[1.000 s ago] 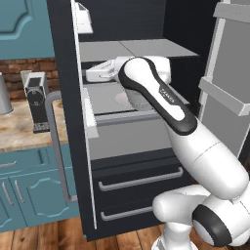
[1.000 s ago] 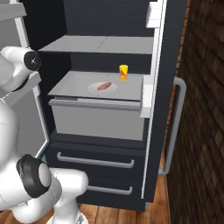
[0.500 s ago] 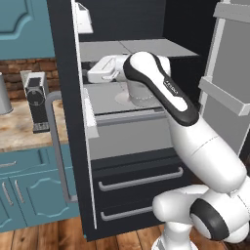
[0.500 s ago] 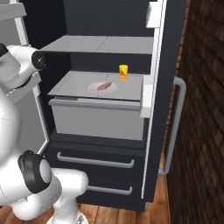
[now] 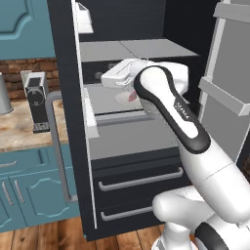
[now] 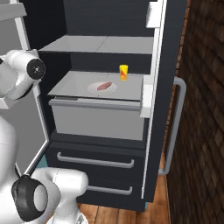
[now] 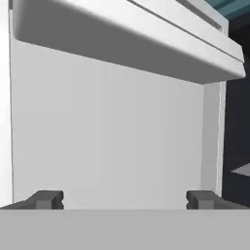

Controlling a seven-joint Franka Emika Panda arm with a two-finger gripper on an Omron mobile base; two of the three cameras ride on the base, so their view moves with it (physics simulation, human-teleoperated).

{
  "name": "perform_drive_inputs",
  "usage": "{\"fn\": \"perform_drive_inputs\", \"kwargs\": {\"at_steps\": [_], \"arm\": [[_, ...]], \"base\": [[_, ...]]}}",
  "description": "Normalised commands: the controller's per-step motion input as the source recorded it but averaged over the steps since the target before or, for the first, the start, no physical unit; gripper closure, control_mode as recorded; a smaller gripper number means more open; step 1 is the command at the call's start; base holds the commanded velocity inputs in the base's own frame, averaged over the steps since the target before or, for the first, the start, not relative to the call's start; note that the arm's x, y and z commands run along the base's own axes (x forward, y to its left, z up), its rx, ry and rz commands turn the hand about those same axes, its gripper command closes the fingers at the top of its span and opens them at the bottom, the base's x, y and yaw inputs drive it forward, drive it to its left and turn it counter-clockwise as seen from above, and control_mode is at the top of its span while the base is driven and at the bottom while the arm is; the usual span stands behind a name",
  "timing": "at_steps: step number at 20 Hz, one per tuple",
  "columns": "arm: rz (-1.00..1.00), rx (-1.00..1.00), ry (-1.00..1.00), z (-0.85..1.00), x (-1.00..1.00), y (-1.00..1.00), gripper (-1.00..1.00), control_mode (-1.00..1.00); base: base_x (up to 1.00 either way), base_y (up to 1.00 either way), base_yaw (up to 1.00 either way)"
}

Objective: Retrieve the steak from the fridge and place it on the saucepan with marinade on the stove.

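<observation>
The fridge (image 6: 153, 131) stands with both doors open. The steak (image 6: 104, 86), a small reddish-pink slab, lies on a white plate (image 6: 94, 89) on the grey middle shelf (image 6: 74, 83); the left base view shows the steak (image 5: 130, 96) just below my white hand. My arm (image 5: 171, 107) is in front of the fridge at shelf height. In the hand view my gripper (image 7: 124, 200) is open with nothing between its fingertips (image 7: 46, 199), and it faces a white inner door wall below a door bin (image 7: 127, 44). The saucepan and the stove are out of view.
A small yellow carton (image 6: 124, 72) stands behind the plate. Two lower drawers (image 6: 96, 162) sit under the shelf. Long silver door handles (image 6: 175, 127) (image 5: 56, 146) stick out. A coffee machine (image 5: 36, 100) stands on the left counter. A brick wall (image 6: 201, 109) closes the right side.
My arm has shifted a little to the right and slightly lower in front of the fridge. The jaws stay open. The steak and the plate have not moved.
</observation>
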Motion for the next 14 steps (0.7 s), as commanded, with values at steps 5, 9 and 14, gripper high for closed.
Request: {"fn": "perform_drive_inputs", "kwargs": {"at_steps": [5, 9, 14], "arm": [[-0.42, 0.00, 0.02, 0.46, -0.65, -0.92, -1.00, -1.00], [-0.43, 0.00, 0.07, 0.86, -0.32, -0.90, -1.00, -1.00], [-0.39, -0.01, 0.22, 0.94, -0.07, -0.66, -1.00, -1.00]], "base": [[0.00, 0.00, 0.00], [0.00, 0.00, 0.00], [0.00, 0.00, 0.00]]}}
